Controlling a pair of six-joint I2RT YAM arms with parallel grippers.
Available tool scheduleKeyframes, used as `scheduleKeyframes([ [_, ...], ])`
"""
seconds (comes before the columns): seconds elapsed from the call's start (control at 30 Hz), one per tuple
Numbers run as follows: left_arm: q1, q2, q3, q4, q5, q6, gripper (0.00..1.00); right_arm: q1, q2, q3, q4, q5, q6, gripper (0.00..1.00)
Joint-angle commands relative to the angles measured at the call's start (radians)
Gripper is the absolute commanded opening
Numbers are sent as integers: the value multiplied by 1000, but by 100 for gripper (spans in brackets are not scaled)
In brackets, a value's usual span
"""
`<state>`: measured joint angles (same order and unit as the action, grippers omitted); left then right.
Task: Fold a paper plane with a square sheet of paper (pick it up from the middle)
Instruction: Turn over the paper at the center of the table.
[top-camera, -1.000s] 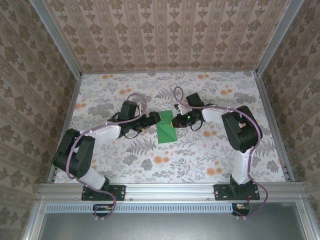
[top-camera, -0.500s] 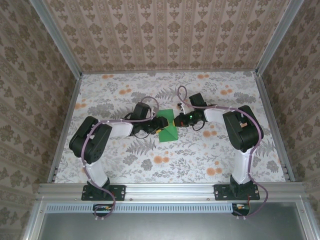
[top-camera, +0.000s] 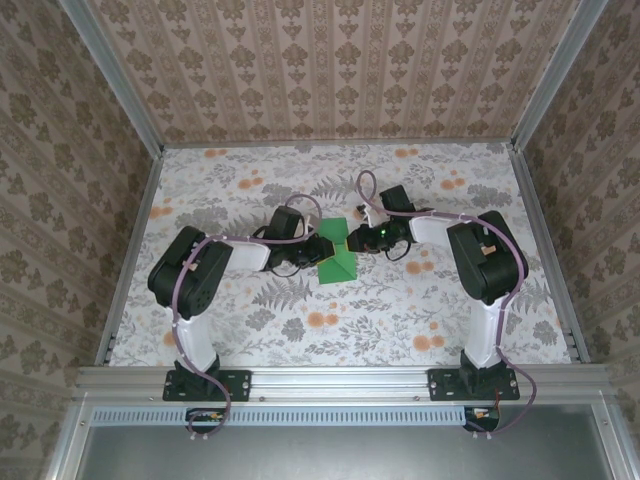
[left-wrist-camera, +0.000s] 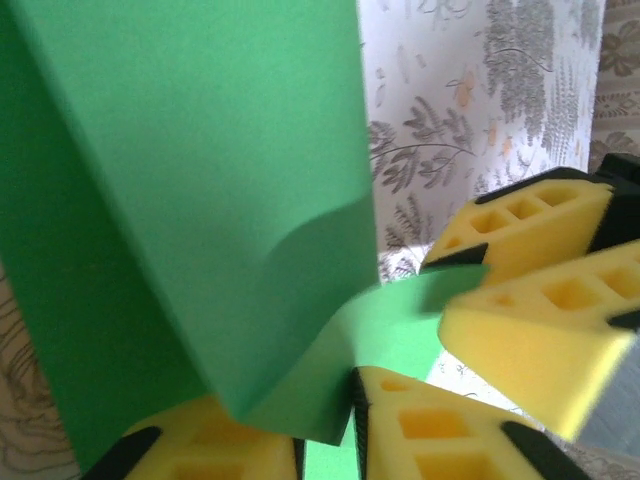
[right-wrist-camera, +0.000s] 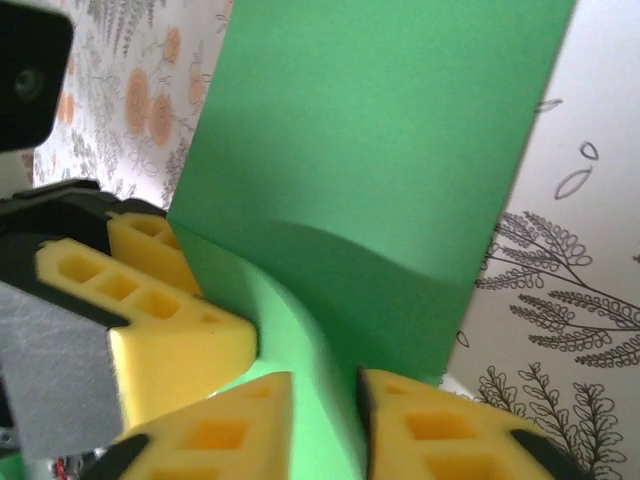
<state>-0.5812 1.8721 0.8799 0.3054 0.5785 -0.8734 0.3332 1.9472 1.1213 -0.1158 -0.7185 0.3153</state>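
Note:
The square sheet of paper (top-camera: 336, 264) is bright green and folded, lying on the table's middle between both arms. In the top view my left gripper (top-camera: 316, 251) meets it from the left and my right gripper (top-camera: 351, 238) from the right. In the left wrist view my left gripper (left-wrist-camera: 324, 440) has its yellow foam fingers (left-wrist-camera: 440, 425) pinched on a lower corner of the sheet (left-wrist-camera: 200, 180). In the right wrist view my right gripper (right-wrist-camera: 325, 430) stands slightly open, a curved fold of the sheet (right-wrist-camera: 380, 150) running through the gap. Each wrist view shows the other gripper's foam fingers (left-wrist-camera: 540, 290) (right-wrist-camera: 150, 300) close by.
The table (top-camera: 400, 320) has a floral covering and is walled by patterned panels at the back and sides. An aluminium rail (top-camera: 340, 378) runs along the near edge by the arm bases. Cables loop over both arms near the paper.
My left arm swung in toward the paper and its fingers closed on it. My right gripper, shut on the sheet before, has eased apart. The paper has shifted slightly.

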Motion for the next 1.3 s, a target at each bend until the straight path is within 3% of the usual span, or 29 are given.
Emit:
scheduleKeyframes([
  [0.0, 9, 18, 26, 67, 22, 34, 17, -11, -107, -15, -5, 5, 29, 39],
  [0.13, 15, 14, 29, 57, 6, 54, 10, -36, -209, -35, -44, 111, 66, 60],
  [0.3, 23, -29, 37, -18, -28, 111, 4, -58, -365, -78, -87, 260, 62, 72],
  [0.47, 24, -132, 108, -315, -117, 237, 2, -61, -488, -112, -100, 409, 58, 83],
  [0.63, 23, -231, 286, -819, -337, 404, 2, -71, -550, -143, -99, 511, 83, 96],
  [0.8, 19, -251, 482, -1202, -574, 495, 3, -90, -602, -161, -98, 559, 100, 98],
  [1.03, -40, -168, 719, -1515, -991, 497, 3, -106, -605, -170, -106, 592, 96, 97],
  [1.27, -114, 41, 893, -1723, -1281, 397, 3, -122, -591, -169, -127, 642, 107, 97],
])
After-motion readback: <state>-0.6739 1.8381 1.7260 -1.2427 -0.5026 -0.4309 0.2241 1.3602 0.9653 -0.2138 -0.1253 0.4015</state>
